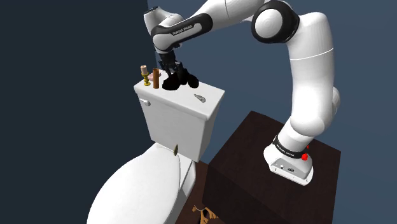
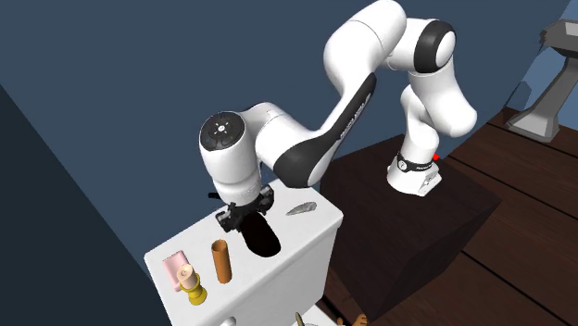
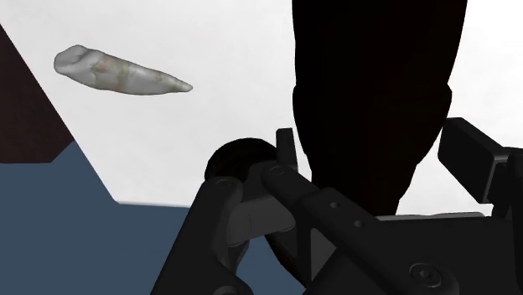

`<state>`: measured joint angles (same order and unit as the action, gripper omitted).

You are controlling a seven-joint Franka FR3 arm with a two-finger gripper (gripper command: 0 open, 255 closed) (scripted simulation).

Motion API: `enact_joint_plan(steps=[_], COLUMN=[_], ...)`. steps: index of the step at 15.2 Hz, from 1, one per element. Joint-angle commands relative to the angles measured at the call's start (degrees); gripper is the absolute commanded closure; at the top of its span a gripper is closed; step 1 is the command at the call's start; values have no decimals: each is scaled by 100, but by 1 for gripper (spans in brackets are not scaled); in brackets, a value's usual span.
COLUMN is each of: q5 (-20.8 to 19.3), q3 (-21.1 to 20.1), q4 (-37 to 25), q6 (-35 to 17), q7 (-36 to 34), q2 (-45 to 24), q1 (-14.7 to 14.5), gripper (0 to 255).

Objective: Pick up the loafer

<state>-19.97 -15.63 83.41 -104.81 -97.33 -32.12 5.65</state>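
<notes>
Gripper: the all-black two-finger gripper (image 1: 173, 71) (image 2: 245, 215) (image 3: 369, 159) points down over the toilet tank, and its fingers are open around the shoe.
Loafer: the black loafer (image 1: 180, 81) (image 2: 263, 236) (image 3: 377, 75) is a plain black shape between the open fingers. It sits about midway along the lid and close to its back edge. I cannot tell whether its sole touches the lid.
Carrying surface: the flat white toilet tank lid (image 1: 210, 105) (image 2: 296, 243) (image 3: 235, 50) carries all the small things.
Grey piece: a long, tapered grey object (image 1: 200, 98) (image 2: 300, 208) (image 3: 121, 74) lies flat near the lid's end at the shoulder view's right, apart from the loafer.
Cylinder: an upright brown cylinder (image 1: 155, 77) (image 2: 220, 261) stands just beside the loafer, towards the opposite end of the lid.
Corner group: a small pink cup-like piece (image 1: 144, 69) (image 2: 174, 270) and a golden knobbed figure (image 1: 147, 81) (image 2: 194, 289) stand close together at that far end, beyond the cylinder.
Arm: the white arm with dark joints (image 1: 305, 76) (image 2: 370, 56) arches from its base over to the tank.
Stand: the dark brown box (image 1: 248, 159) (image 2: 463, 208) holds the arm's base and is set beside the toilet.
Toilet: the white bowl with its closed seat cover (image 1: 140, 184) lies below the lid's front edge.
Surroundings: a blue wall (image 1: 356, 38) (image 2: 139, 56) stands behind, and dark wooden floor planks (image 2: 528, 259) run past the stand.
</notes>
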Motion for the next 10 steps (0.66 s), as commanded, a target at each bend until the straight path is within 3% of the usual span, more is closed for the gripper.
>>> enact_joint_plan(steps=[1, 10], q5=[21, 82], q3=[-9, -34], q4=[-80, -424], q6=[124, 583], q7=[37, 150], q2=[53, 186], q1=[2, -17], gripper=[255, 255])
